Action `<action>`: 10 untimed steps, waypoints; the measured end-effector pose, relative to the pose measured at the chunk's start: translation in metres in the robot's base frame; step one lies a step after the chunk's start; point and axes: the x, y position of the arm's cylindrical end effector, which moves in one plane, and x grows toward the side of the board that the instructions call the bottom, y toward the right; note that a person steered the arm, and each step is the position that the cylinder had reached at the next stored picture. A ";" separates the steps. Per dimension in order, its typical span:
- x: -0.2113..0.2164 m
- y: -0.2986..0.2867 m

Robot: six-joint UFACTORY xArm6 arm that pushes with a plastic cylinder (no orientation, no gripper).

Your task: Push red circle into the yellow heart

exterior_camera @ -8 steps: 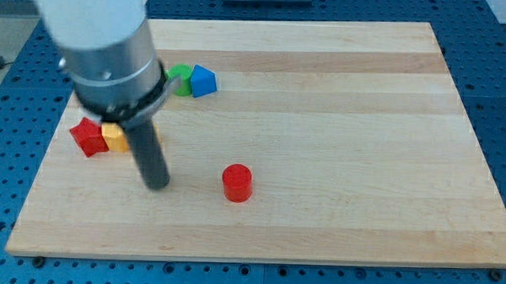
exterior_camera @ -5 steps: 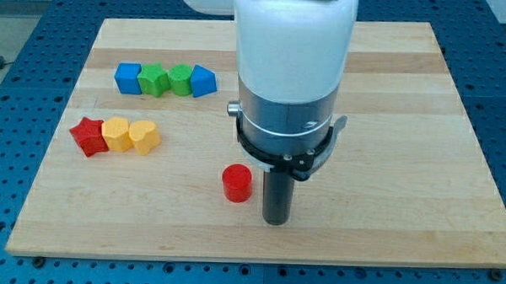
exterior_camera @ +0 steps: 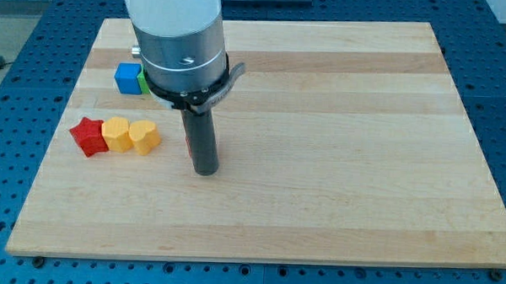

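My tip point(exterior_camera: 205, 169) rests on the board, to the right of the yellow heart point(exterior_camera: 143, 136) with a gap between them. The red circle point(exterior_camera: 186, 145) is almost wholly hidden behind the rod; only thin red slivers show at the rod's edges, just above the tip. The circle lies right of the heart and I cannot tell whether they touch. The heart is the right end of a row at the view's left.
A yellow block point(exterior_camera: 115, 135) and a red star point(exterior_camera: 88, 136) sit left of the heart in the same row. A blue block point(exterior_camera: 127, 77) and a green sliver point(exterior_camera: 143, 82) show at the upper left; the arm's body hides the rest of that row.
The rod swung from the left to the right of the red circle, then back left and up. The circle went left and up with it, toward the heart.
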 end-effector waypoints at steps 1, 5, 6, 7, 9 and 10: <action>-0.007 0.011; -0.043 0.018; -0.055 0.011; -0.055 -0.011; -0.055 -0.024; -0.056 -0.020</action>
